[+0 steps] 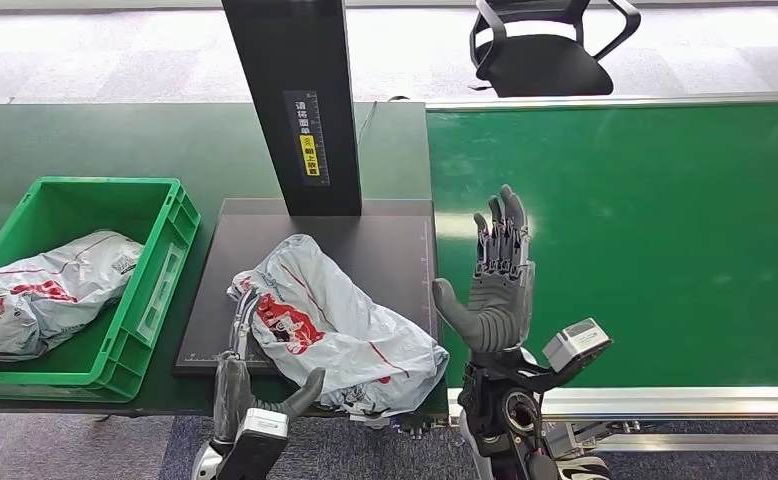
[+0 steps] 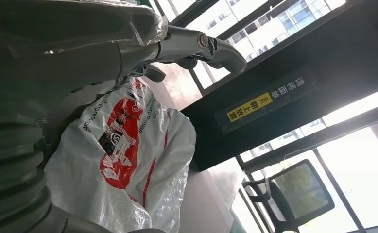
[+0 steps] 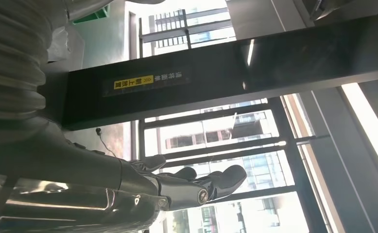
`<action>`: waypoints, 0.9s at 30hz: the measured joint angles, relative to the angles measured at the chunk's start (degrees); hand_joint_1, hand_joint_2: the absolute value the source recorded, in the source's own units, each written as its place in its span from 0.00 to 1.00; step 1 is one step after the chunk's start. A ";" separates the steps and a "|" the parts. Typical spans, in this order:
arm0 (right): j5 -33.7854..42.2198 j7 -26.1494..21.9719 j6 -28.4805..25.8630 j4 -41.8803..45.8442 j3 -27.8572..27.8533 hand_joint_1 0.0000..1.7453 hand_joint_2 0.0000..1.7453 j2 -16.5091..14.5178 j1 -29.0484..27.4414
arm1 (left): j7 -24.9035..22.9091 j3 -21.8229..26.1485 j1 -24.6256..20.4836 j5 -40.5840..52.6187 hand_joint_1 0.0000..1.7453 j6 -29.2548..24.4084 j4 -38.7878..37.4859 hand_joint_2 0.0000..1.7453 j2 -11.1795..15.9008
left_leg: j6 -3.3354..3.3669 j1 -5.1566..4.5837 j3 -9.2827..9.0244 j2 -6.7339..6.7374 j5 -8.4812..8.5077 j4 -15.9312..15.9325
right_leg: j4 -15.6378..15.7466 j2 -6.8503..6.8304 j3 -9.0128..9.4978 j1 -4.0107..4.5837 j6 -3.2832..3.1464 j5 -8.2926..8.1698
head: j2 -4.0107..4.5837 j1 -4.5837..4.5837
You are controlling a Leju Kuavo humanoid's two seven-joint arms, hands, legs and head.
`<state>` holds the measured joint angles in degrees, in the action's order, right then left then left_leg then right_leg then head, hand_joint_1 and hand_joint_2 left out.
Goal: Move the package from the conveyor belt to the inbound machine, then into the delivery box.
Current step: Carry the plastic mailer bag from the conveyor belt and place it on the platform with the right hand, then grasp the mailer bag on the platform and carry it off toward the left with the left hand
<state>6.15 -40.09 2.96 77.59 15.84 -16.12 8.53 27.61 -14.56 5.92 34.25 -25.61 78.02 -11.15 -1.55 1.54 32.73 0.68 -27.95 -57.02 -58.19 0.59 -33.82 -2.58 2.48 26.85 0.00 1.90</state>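
A grey plastic package [image 1: 345,325] with red print lies crumpled on the black platform [image 1: 385,240] of the inbound machine, hanging over its near edge. My left hand [image 1: 235,375] sits at the package's near-left corner. Its fingers [image 1: 240,320] lie stretched along the bag's left side and its thumb points at the near edge. In the left wrist view the package [image 2: 128,160] lies against the palm, with the fingers [image 2: 192,43] straight beyond it. My right hand [image 1: 500,280] stands upright and spread over the near-left part of the green conveyor belt [image 1: 645,240], holding nothing.
The green delivery box [image 1: 170,250] stands left of the platform with another grey package [image 1: 45,290] in it. The machine's black column [image 1: 300,100] rises behind the platform. An office chair [image 1: 545,55] stands beyond the belt.
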 joint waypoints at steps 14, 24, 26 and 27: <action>0.66 0.01 4.81 -1.79 -3.74 0.00 1.00 0.02 -0.66 | -25.29 -5.63 -7.82 46.08 0.00 0.82 -10.71 1.00 2.20 | 0.00 0.00 -0.05 0.00 0.01 0.00 | 0.01 0.00 0.04 0.00 0.00 -0.02 | 0.00 -0.04; 1.27 0.05 8.24 -3.56 -6.64 0.00 1.00 0.05 -0.63 | -33.94 -16.69 -17.88 54.52 0.00 -1.11 -29.58 1.00 3.45 | 0.06 -0.03 -0.28 -0.44 0.04 0.00 | 0.05 -0.45 0.53 -0.04 0.08 0.11 | 0.00 -0.04; 1.34 0.05 8.77 -3.91 -7.01 0.00 1.00 0.04 -0.64 | -33.72 -17.45 -19.28 54.48 0.00 -2.16 -32.24 1.00 3.09 | 0.12 -0.06 -0.40 -0.61 0.07 0.00 | 0.08 -0.59 0.71 -0.07 0.13 0.16 | 0.00 -0.02; 1.35 0.05 8.90 -4.06 -7.17 0.00 1.00 0.04 -0.63 | -33.57 -17.56 -19.76 54.47 0.00 -2.43 -33.14 1.00 2.92 | 0.14 -0.08 -0.46 -0.65 0.09 0.00 | 0.09 -0.62 0.78 -0.09 0.14 0.17 | 0.00 -0.02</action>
<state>7.50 -40.04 11.86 73.53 8.67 -16.09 7.90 -5.96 -32.12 -13.84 88.72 -28.04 44.88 -8.23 -1.41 1.46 32.26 0.03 -27.86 -57.02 -58.10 -0.03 -33.04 -2.67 2.61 27.02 0.00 1.88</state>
